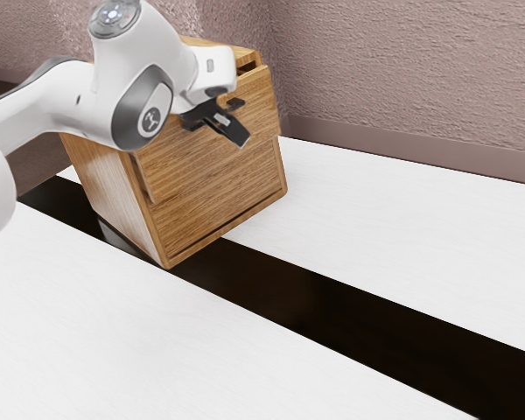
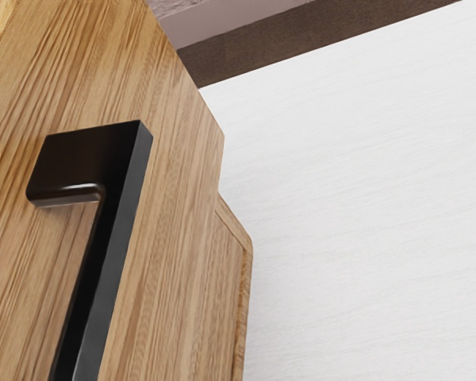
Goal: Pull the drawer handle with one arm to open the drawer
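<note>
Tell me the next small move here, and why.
Probably a short, straight pull away from the cabinet. The tool sits at the top drawer's black handle, and that drawer front stands only slightly proud of the lower front, so the drawer looks barely open.

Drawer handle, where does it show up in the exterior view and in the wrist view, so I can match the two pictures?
Exterior view: the drawer handle is a black bar on the wooden cabinet, on its upper front, just under the end of the arm.
Wrist view: the drawer handle lies close up against the wooden cabinet.
Shared landmark: the white table beside the cabinet.
</note>
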Robot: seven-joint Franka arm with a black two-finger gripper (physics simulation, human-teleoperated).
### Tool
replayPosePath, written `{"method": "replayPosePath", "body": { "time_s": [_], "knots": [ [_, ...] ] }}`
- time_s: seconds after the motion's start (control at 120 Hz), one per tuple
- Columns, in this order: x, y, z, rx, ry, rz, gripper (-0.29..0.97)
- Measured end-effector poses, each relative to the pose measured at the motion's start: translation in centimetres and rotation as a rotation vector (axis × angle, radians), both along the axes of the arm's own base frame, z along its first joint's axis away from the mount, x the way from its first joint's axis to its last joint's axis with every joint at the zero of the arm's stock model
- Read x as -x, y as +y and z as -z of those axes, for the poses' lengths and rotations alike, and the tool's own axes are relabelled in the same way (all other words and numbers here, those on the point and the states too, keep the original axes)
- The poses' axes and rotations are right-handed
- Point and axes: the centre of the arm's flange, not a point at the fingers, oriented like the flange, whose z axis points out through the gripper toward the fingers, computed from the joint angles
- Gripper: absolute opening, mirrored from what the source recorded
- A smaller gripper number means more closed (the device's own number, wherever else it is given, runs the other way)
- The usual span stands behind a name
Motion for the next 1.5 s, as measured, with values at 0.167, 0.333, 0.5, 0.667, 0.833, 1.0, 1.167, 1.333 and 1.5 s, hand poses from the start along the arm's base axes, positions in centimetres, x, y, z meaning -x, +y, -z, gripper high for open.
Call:
{"method": "replayPosePath", "body": {
  "time_s": [0.167, 0.333, 0.5, 0.667, 0.833, 1.0, 1.167, 1.333, 1.5],
  "knots": [
    [0.5, -0.4, -0.5, 0.002, -0.006, 0.005, 0.62],
    [1.0, -1.7, -1.2, 0.004, -0.016, 0.023, 0.62],
    [1.3, -3.4, -1.5, 0.006, -0.017, 0.048, 0.66],
    [1.9, -4.2, -2.1, 0.005, -0.024, 0.061, 0.67],
    [1.6, -3.4, -1.8, 0.002, -0.021, 0.048, 0.68],
    [1.0, -1.9, -0.5, -0.002, -0.003, 0.024, 0.68],
    [0.7, -1.9, 0.5, -0.003, 0.009, 0.026, 0.67],
    [0.7, -3.1, 0.7, 0.002, 0.009, 0.04, 0.64],
    [0.4, -5.4, 0.7, 0.016, 0.006, 0.07, 0.69]
  ]
}}
